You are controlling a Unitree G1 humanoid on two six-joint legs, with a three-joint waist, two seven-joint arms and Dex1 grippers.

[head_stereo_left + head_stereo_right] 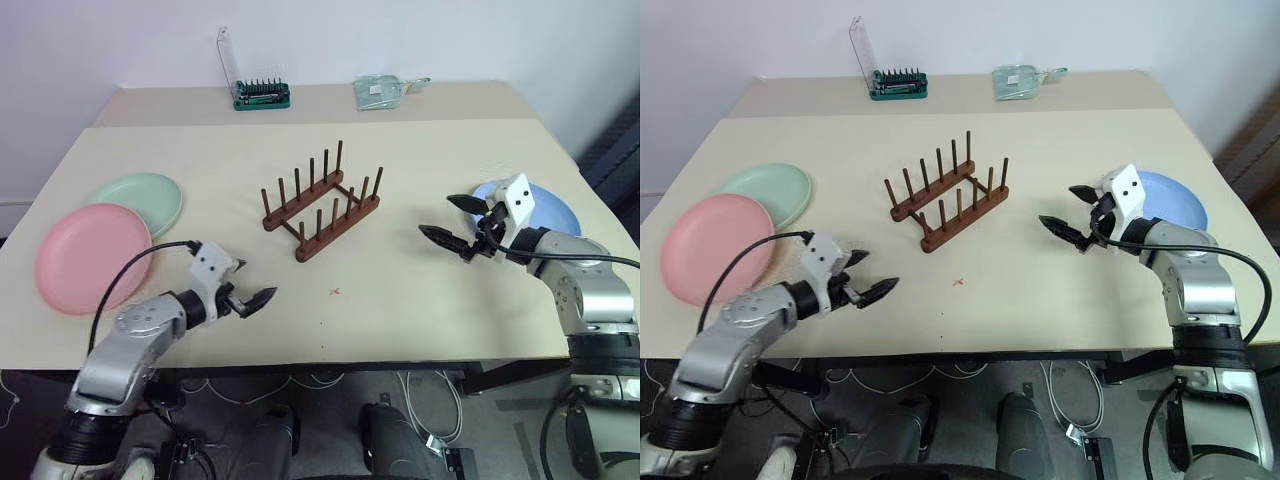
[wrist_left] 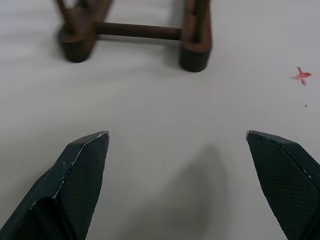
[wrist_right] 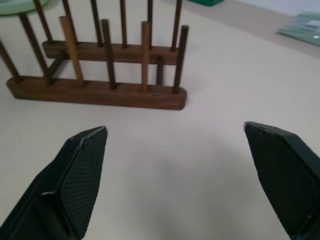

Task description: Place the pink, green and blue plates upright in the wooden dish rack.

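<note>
The pink plate [image 1: 92,256] lies flat at the table's left edge, and the green plate [image 1: 145,198] lies just behind it, partly tucked under its rim. At the right, the blue plate [image 1: 550,210] lies flat, partly hidden by my right hand. The wooden dish rack [image 1: 322,205] stands empty at the middle of the table. My left gripper [image 1: 255,281] hovers open near the front edge, right of the pink plate, pointing at the rack's near end [image 2: 195,45]. My right gripper [image 1: 436,216] is open just left of the blue plate, facing the rack [image 3: 100,92].
A green bit holder [image 1: 262,94] with a raised clear lid and a clear plastic packet [image 1: 380,91] sit at the far edge. A small red cross [image 1: 335,292] marks the tabletop in front of the rack. The table's front edge [image 1: 330,362] runs just under my arms.
</note>
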